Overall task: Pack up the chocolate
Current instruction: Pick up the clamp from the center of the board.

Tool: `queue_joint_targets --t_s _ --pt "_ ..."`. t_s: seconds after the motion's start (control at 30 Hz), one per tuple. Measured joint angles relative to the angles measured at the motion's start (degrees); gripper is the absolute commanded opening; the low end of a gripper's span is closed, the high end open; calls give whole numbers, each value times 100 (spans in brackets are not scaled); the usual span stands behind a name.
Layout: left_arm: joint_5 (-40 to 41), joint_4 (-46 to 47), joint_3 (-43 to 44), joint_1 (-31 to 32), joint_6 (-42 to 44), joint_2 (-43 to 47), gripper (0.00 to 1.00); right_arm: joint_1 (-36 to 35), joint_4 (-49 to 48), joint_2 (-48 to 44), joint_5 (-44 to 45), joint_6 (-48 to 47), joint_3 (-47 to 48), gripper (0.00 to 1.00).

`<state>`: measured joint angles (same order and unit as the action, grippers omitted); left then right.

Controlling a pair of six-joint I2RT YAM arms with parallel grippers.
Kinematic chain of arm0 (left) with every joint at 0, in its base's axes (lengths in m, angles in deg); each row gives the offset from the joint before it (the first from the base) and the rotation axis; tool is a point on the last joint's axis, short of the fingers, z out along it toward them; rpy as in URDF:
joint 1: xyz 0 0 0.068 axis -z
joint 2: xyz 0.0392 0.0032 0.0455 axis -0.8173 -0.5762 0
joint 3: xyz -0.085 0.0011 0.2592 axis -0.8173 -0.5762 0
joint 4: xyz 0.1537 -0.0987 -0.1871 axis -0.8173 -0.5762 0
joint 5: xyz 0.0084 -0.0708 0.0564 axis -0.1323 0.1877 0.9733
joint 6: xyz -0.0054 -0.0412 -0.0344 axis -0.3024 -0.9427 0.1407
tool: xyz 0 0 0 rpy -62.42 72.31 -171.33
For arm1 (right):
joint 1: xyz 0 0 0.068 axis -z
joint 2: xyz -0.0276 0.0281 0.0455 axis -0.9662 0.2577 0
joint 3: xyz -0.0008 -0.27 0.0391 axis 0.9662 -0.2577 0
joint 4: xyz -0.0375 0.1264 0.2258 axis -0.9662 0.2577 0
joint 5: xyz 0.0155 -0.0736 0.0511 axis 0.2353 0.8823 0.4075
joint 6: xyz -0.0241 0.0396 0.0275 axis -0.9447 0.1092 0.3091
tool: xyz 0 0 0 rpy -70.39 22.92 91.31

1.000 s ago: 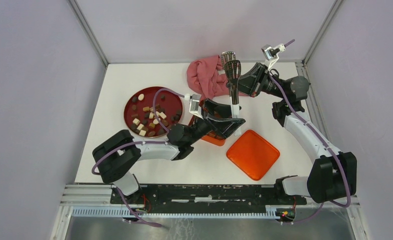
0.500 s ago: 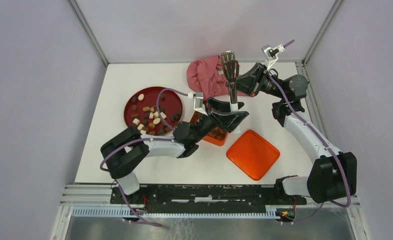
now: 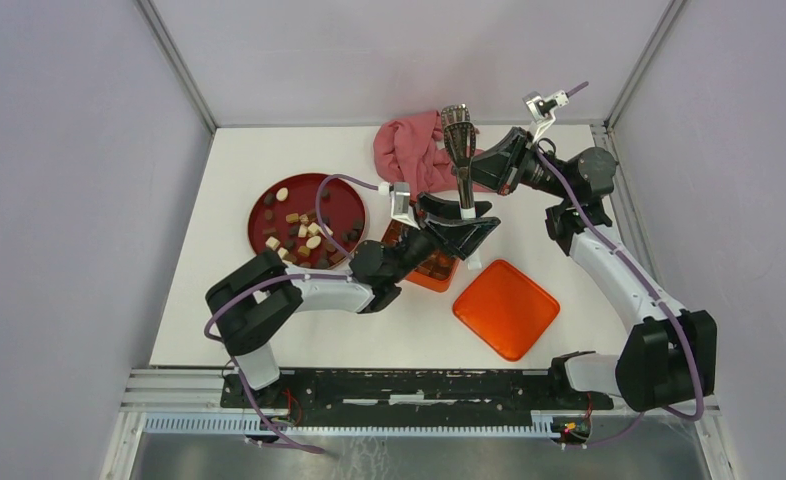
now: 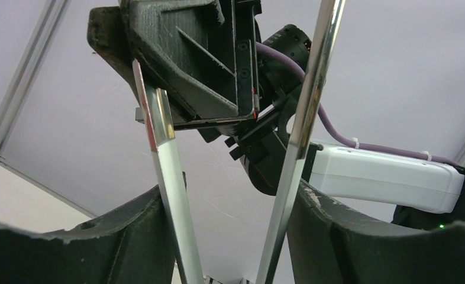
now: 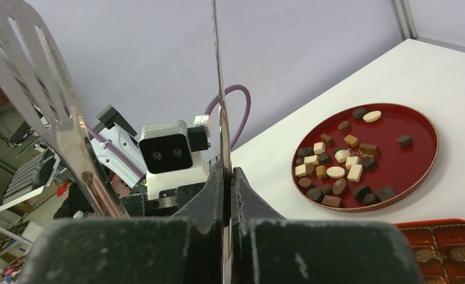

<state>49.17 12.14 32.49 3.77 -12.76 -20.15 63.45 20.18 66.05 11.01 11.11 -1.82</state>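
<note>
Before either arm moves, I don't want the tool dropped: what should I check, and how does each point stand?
1. The tongs clamped in the right gripper: ok, fingers shut on one arm.
2. Both tong arms between the left gripper fingers: ok.
3. The chocolates lying on the red plate: ok.
4. The orange tin open, orange lid set beside it: ok.
5. Tin compartments free: cannot tell, mostly hidden.

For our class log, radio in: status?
Left end effector, right end effector both shut on tongs. Chocolate on red plate. Left arm over tin.
</note>
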Motion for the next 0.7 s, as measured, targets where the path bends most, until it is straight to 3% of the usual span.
queue_joint_targets --t_s 0.23,0.7 --pt "2 -42 13 -22 103 -52 46 -2 208 -83 -9 -181 0 3" --pt "-144 -140 11 -72 96 -50 45 -26 555 -240 -7 -699 2 24"
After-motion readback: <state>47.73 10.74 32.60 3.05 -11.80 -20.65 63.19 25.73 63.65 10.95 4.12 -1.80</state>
